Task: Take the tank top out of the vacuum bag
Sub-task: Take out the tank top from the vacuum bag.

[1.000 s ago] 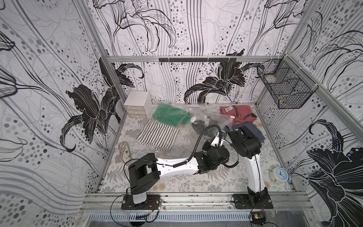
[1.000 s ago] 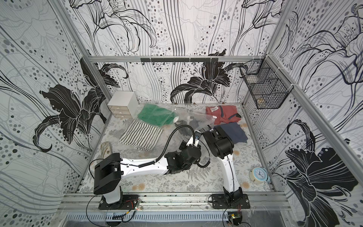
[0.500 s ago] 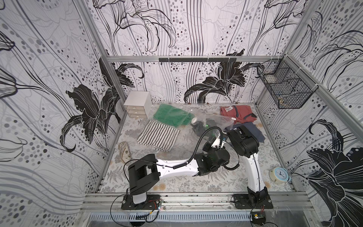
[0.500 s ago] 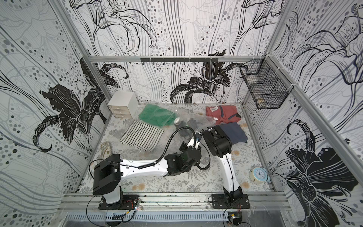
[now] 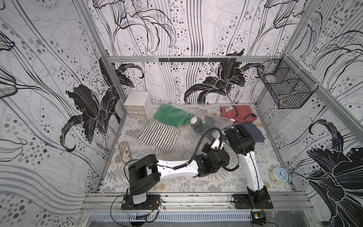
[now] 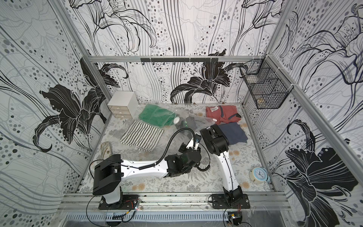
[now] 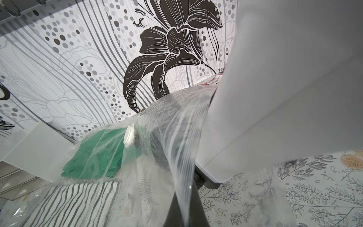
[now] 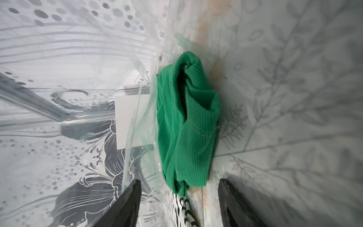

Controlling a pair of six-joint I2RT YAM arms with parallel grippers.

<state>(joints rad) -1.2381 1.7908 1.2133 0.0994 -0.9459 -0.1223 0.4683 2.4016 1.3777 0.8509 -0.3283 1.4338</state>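
The vacuum bag [image 5: 211, 116] lies clear and crinkled across the back of the table, its round white valve [image 5: 194, 119] facing up. The green tank top [image 5: 170, 117] sits inside the bag's far end. My left gripper [image 7: 185, 216] is shut on a stretched fold of the bag's plastic near its mouth. In a top view this gripper [image 5: 214, 140] is beside the right arm's elbow. My right gripper [image 8: 179, 180] is open inside the bag, its black fingers either side of the tank top [image 8: 186, 121] without touching it. Through the plastic it shows as a dark shape [image 6: 188, 122].
A striped cloth [image 5: 159, 135] lies partly under the bag. A red garment [image 5: 237, 114] and a navy one [image 5: 255, 131] lie at the back right. A white drawer box [image 5: 137, 104], a wire basket [image 5: 284, 86], a clock [image 5: 280, 175] and a sandal [image 5: 124, 152] line the edges.
The right gripper's jaws have spread wider inside the bag. Both arms have shifted only slightly, and the left gripper keeps its hold on the plastic.
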